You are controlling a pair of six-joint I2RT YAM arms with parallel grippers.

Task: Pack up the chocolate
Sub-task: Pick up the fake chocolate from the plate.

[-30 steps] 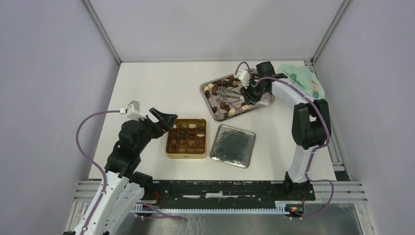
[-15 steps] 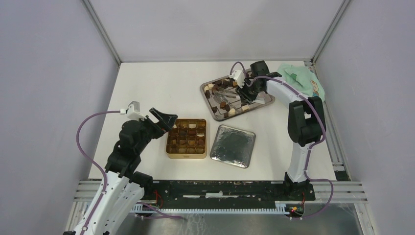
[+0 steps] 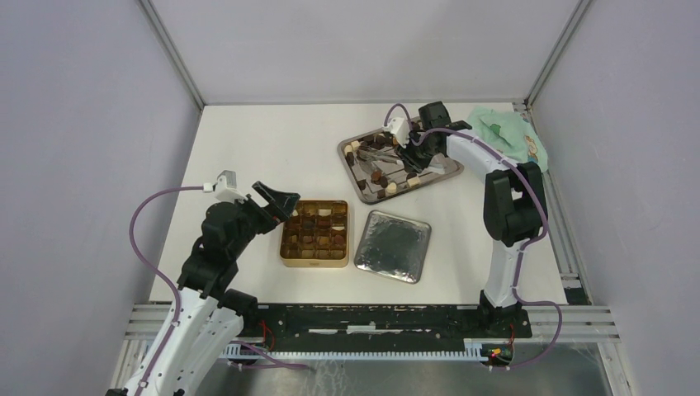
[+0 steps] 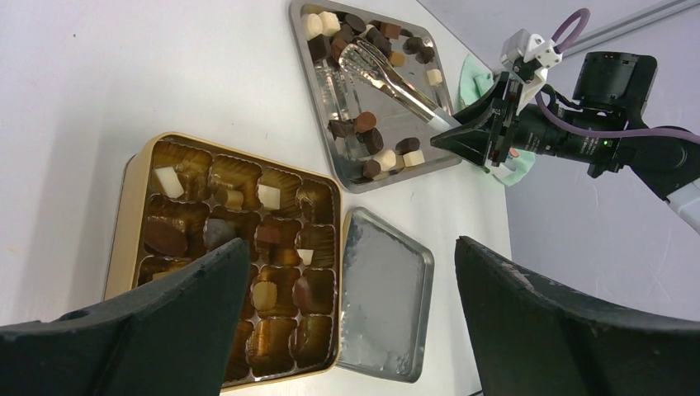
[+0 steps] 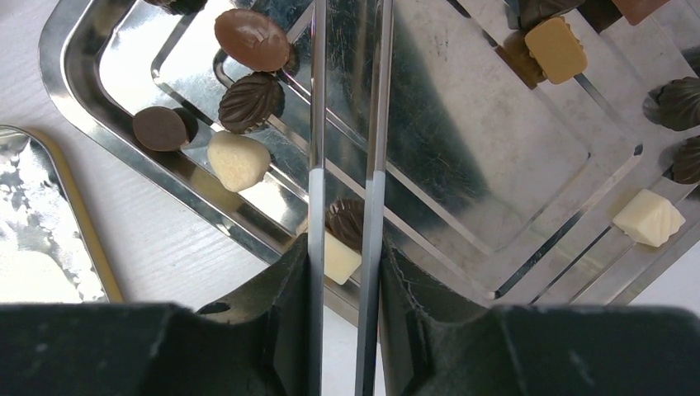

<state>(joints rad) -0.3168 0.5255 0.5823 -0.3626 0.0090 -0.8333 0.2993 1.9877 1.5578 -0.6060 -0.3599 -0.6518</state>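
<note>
**A:** Where is the chocolate [image 5: 250, 102]?

**B:** Mostly loose on the steel tray [image 5: 495, 132]. Some pieces already sit in cells of the gold tin [image 4: 132, 177], and other cells look empty. In the overhead view the tray lies at one o'clock from the tin, and the lid [image 3: 393, 246] is just beside the tin at three.

**A:** And against the tongs [image 5: 376, 124]?

**B:** The right gripper [image 5: 345, 256] is clamped on them, squeezing the two arms to a narrow gap. A dark leaf piece [image 5: 345, 223] touching a cream cube [image 5: 338, 257] shows between the arms, right at the fingers. Four more pieces lie at ten o'clock from there, others at two and three. I cannot tell whether the tips hold anything.

**A:** What could go wrong?

**B:** With the arms this narrow, the tips may pinch nothing. They could also squirt a rounded piece sideways. Dragging the arms could sweep pieces over the tray's low rim. The tongs might also twist in the grip.

**A:** And the left gripper [image 3: 281, 200]?

**B:** It is spread wide and empty, at nine o'clock of the tin.
</note>
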